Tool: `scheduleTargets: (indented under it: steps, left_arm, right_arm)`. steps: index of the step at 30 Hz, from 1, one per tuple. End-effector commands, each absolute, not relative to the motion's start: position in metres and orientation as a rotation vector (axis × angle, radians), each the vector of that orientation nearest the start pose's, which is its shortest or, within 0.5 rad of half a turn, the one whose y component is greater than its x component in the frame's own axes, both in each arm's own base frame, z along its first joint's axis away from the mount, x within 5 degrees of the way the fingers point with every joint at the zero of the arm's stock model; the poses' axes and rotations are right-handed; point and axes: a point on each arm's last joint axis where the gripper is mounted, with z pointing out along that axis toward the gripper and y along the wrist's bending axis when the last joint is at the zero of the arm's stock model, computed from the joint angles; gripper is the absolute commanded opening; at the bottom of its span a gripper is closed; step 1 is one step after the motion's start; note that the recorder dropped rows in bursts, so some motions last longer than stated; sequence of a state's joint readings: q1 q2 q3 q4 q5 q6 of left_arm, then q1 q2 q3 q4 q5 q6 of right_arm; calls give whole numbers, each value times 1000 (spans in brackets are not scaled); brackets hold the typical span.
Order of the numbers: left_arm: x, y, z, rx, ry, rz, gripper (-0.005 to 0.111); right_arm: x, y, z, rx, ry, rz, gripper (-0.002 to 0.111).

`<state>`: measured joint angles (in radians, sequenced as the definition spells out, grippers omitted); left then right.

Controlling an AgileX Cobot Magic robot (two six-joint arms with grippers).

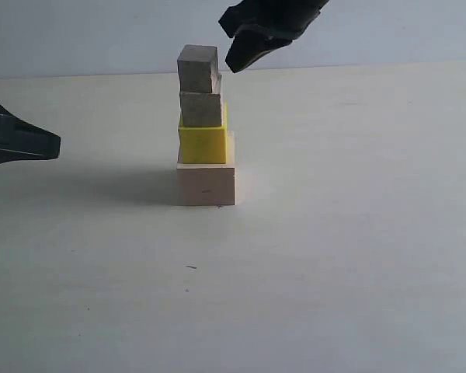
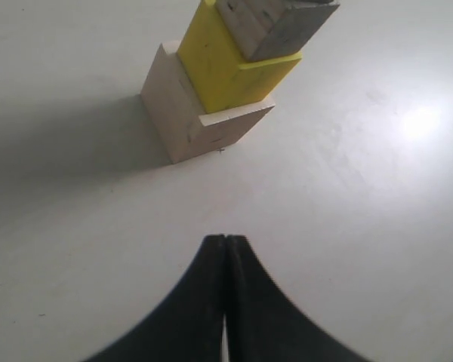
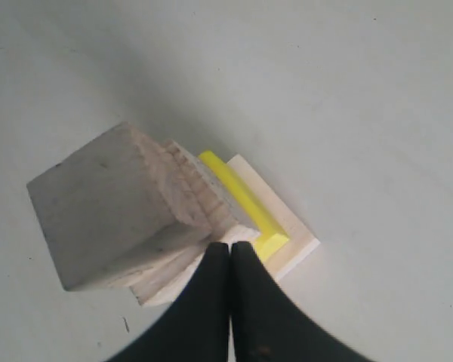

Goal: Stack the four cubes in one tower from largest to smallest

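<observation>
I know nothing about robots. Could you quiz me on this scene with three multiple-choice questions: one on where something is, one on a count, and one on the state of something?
1. Where is the yellow cube?
A. At the very top
B. Directly on the largest pale cube
C. Lying apart from the others

2. How many cubes make up the tower?
A. Two
B. Three
C. Four

3. How do the right gripper's jaws stand?
A. Wide open
B. Shut, with nothing between them
C. Clamped on a cube

Answers:
1 B: the yellow cube sits second from the bottom, resting on the big pale one.
2 C: the exterior view shows four cubes in one column.
3 B: the right wrist view shows the two fingers pressed together, holding nothing.
</observation>
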<state>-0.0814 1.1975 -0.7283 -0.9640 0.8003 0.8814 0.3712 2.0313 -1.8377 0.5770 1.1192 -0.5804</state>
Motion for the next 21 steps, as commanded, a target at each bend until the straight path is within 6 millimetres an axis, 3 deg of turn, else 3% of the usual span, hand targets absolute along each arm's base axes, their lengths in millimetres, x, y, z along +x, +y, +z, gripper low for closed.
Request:
scheduleTargets:
  steps: [1,12,21]
  left_arm:
    - [214,-71,268,459,2350,-780,0]
    - [214,-71,268,459,2350,-780,0]
    - [213,-71,268,463,2353,-785,0]
  right_arm:
    - [396,205,290,-1021,2412,744,0]
    - [396,208,293,-1020,2369,792,0]
    - [397,206,291,-1032,2381,735,0]
